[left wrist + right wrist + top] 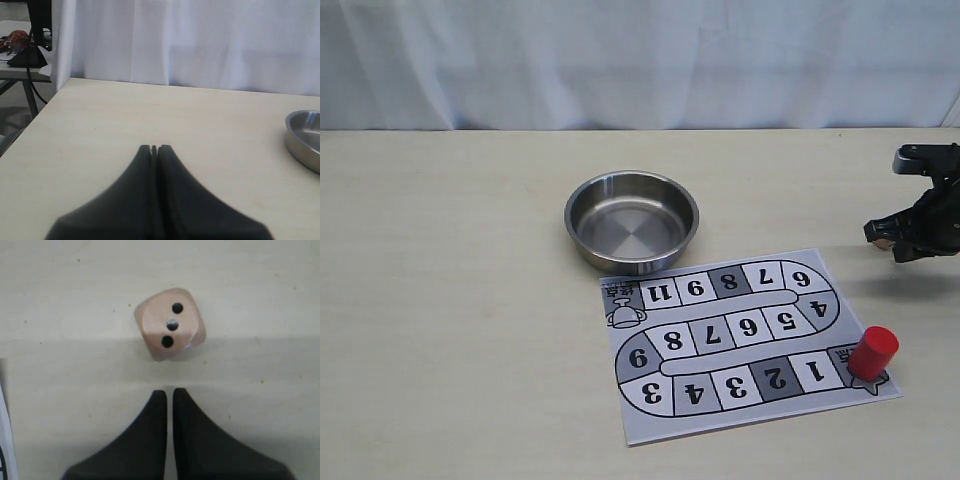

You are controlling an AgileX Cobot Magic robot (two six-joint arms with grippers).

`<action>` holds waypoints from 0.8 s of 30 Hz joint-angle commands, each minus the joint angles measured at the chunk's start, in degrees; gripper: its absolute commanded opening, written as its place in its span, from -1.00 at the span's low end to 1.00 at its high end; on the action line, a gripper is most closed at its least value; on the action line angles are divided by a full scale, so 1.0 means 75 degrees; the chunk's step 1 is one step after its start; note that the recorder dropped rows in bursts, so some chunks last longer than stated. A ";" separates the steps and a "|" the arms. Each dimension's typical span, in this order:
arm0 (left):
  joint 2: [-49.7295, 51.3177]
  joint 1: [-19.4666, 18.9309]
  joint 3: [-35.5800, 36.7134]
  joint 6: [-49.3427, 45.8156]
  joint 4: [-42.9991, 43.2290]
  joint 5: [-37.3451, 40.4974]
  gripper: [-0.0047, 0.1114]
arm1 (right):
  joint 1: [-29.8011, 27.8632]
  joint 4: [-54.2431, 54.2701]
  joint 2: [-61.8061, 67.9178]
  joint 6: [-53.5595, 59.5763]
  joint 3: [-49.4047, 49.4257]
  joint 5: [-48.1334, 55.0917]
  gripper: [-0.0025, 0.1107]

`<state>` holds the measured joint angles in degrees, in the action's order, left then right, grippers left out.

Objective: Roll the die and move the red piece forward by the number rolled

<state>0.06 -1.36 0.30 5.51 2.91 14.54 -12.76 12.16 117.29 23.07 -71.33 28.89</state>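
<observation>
The die point(170, 324), a tan cube with three dark pips on its upper face, lies on the bare table just beyond my right gripper point(169, 391). That gripper is shut, a thin slit between its fingers and nothing held. In the exterior view the right gripper point(898, 243) hovers at the table's right edge, behind the board, and I cannot make out the die there. The red piece point(872, 352) stands upright on the start star beside square 1 of the printed board point(720, 345). My left gripper point(154, 148) is shut and empty above bare table.
A steel bowl point(631, 220) sits behind the board near the table's middle; its rim point(305, 137) shows in the left wrist view. White curtains hang behind the table. A trophy cup picture point(625, 310) marks the board's far left corner.
</observation>
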 commanded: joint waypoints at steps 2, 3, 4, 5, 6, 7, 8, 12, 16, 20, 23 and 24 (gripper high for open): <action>-0.0009 0.0001 -0.0040 0.0033 0.0003 -0.0088 -0.92 | -0.0005 -0.0020 -0.0123 -0.0130 0.0029 0.0107 -0.88; -0.0009 0.0001 -0.0040 0.0033 0.0003 -0.0088 -0.92 | -0.0005 -0.0020 -0.0237 -0.0169 0.0029 0.0180 -0.88; -0.0009 0.0001 -0.0040 0.0033 0.0003 -0.0088 -0.92 | -0.0005 -0.0020 -0.0331 -0.0169 0.0029 0.0282 -0.88; -0.0009 0.0001 -0.0040 0.0033 0.0003 -0.0088 -0.92 | -0.0005 0.0020 -0.0469 -0.0188 0.0029 0.0386 -0.88; -0.0009 0.0001 -0.0040 0.0033 0.0003 -0.0088 -0.92 | -0.0005 0.0078 -0.0631 -0.0188 0.0029 0.0549 -0.88; -0.0009 0.0001 -0.0040 0.0033 0.0003 -0.0088 -0.92 | -0.0005 0.0111 -0.0805 -0.0188 0.0029 0.0644 -0.88; -0.0009 0.0001 -0.0040 0.0033 0.0003 -0.0088 -0.92 | -0.0005 0.0111 -0.0993 -0.0188 0.0029 0.0771 -0.88; -0.0009 0.0001 -0.0040 0.0033 0.0003 -0.0088 -0.92 | 0.0012 0.0144 -0.1724 -0.0231 0.0029 0.1428 -0.88; -0.0009 0.0001 -0.0040 0.0033 0.0003 -0.0088 -0.92 | 0.0012 0.0144 -0.2391 -0.0253 0.0029 0.2265 -0.88; -0.0009 0.0001 -0.0040 0.0033 0.0003 -0.0088 -0.92 | 0.0034 0.0085 -0.3126 -0.0253 0.0303 0.2815 -0.88; -0.0009 0.0001 -0.0040 0.0033 0.0003 -0.0088 -0.92 | 0.0034 0.0057 -0.3776 -0.0253 0.0848 0.2776 -0.88; -0.0009 0.0001 -0.0040 0.0033 0.0003 -0.0088 -0.92 | 0.0034 0.0045 -0.4011 -0.0253 0.1028 0.2759 -0.88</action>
<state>0.06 -1.36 0.30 5.51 2.91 14.54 -12.53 13.12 91.50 21.37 -66.89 48.94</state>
